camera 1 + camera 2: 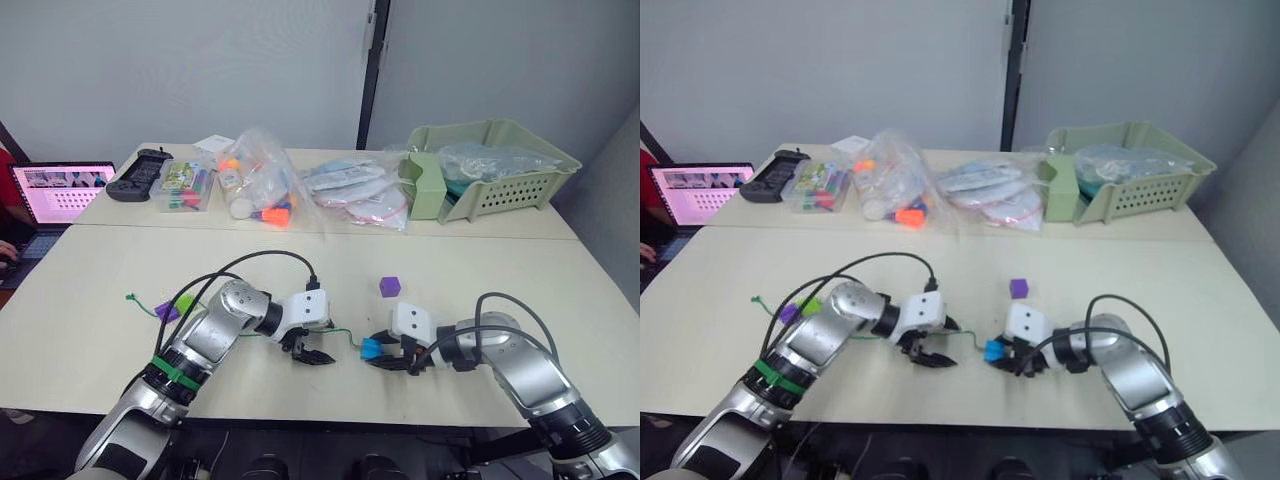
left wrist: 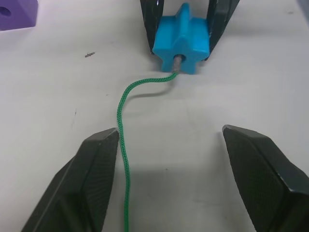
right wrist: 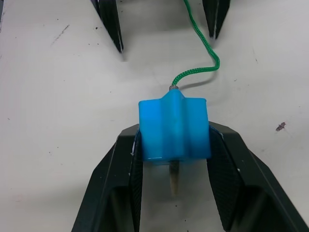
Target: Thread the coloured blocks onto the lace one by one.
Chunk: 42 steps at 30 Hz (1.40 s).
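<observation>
The right end effector [image 3: 172,191] gripped the blue block [image 3: 174,129] on the tabletop [image 1: 300,270], with the lace [image 2: 124,140] passed through and its pale tip protruding behind. The left end effector [image 2: 171,179] stood open astride the lace. Threading was under way; the tip likely needed pulling through. A purple block [image 1: 390,286] lay nearby.

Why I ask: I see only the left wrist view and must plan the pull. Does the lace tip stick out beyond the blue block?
Observer: Yes. In the right wrist view the lace shows its pale tip poking out of the blue block on the near side, between the fingers of the right gripper.
Operator: Which blocks are near the lace's other end?
Observer: A purple block and a lime green block lie by it, beside the left arm. I cannot tell whether they are threaded.
</observation>
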Tool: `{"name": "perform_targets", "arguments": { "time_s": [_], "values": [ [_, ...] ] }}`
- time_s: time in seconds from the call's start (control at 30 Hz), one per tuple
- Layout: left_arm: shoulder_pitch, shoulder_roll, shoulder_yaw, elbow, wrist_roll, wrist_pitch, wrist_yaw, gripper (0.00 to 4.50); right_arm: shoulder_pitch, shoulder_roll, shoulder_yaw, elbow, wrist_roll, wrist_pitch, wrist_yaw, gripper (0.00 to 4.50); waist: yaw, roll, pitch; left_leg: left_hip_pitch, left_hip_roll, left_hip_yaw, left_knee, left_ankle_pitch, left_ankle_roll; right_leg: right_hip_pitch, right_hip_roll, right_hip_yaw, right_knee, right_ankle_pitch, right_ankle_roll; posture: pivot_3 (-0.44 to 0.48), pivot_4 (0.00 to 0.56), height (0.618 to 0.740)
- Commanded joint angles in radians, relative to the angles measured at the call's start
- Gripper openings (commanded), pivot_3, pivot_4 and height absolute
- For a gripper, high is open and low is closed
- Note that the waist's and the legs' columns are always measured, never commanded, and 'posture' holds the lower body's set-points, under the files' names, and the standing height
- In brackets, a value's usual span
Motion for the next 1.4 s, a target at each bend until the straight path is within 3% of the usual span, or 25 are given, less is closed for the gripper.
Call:
{"name": "perform_targets", "arguments": {
  "time_s": [0.03, 0.27, 0.6, 0.87, 1.0, 1.23, 1.4],
  "values": [
    [-0.021, 0.020, 0.026, -0.039, -0.035, -0.012, -0.026, 3.54, 0.019, 0.003, 0.032, 0.008, 0.006, 0.006, 0.007, 1.35, 0.000, 0.000, 0.000, 0.000, 0.000, 0.000, 0.000, 0.000, 0.000, 0.000, 0.000, 0.000, 0.000, 0.000, 0.000, 0.000, 0.150, 0.740],
    [-0.055, -0.045, 0.039, -0.009, -0.047, -0.069, 0.032, 3.54, 0.022, 0.005, 0.032, 0.005, 0.006, 0.007, 0.004, 1.35, 0.002, 0.000, 0.000, 0.000, 0.000, 0.000, 0.000, 0.000, 0.000, 0.000, 0.000, 0.000, 0.000, 0.000, 0.000, 0.000, 0.150, 0.740],
    [-0.072, -0.096, -0.083, 0.168, 0.099, -0.377, 0.042, 3.54, 0.028, 0.006, 0.032, -0.006, 0.010, 0.018, -0.004, 1.35, -0.001, 0.000, 0.000, 0.000, 0.000, 0.000, 0.000, 0.000, 0.000, 0.000, 0.000, 0.000, 0.000, 0.000, 0.000, 0.000, 0.150, 0.740],
    [-0.078, -0.120, -0.079, 0.213, 0.094, -0.386, 0.018, 3.54, 0.038, 0.002, 0.028, -0.018, 0.012, 0.024, -0.011, 1.35, 0.001, 0.000, 0.000, 0.000, 0.000, 0.000, 0.000, 0.000, 0.000, 0.000, 0.000, 0.000, 0.000, 0.000, 0.000, 0.000, 0.150, 0.740],
    [-0.070, -0.111, -0.075, 0.182, 0.073, -0.352, -0.013, 2.45, 0.042, 0.001, 0.027, -0.023, 0.012, 0.026, -0.013, 1.35, 0.001, 0.000, 0.000, 0.000, 0.000, 0.000, 0.000, 0.000, 0.000, 0.000, 0.000, 0.000, 0.000, 0.000, 0.000, 0.000, 0.150, 0.740],
    [-0.069, -0.112, -0.072, 0.167, 0.081, -0.336, -0.007, 0.13, 0.043, 0.001, 0.026, -0.025, 0.011, 0.027, -0.013, 1.35, 0.002, 0.000, 0.000, 0.000, 0.000, 0.000, 0.000, 0.000, 0.000, 0.000, 0.000, 0.000, 0.000, 0.000, 0.000, 0.000, 0.150, 0.740],
    [-0.071, -0.128, -0.078, 0.160, 0.087, -0.327, 0.008, 0.00, 0.041, 0.002, 0.028, -0.023, 0.010, 0.026, -0.013, 1.35, 0.002, 0.000, 0.000, 0.000, -0.001, 0.000, 0.000, 0.000, 0.000, 0.000, 0.000, 0.000, 0.000, 0.000, 0.000, 0.000, 0.150, 0.740]
  ]
}}
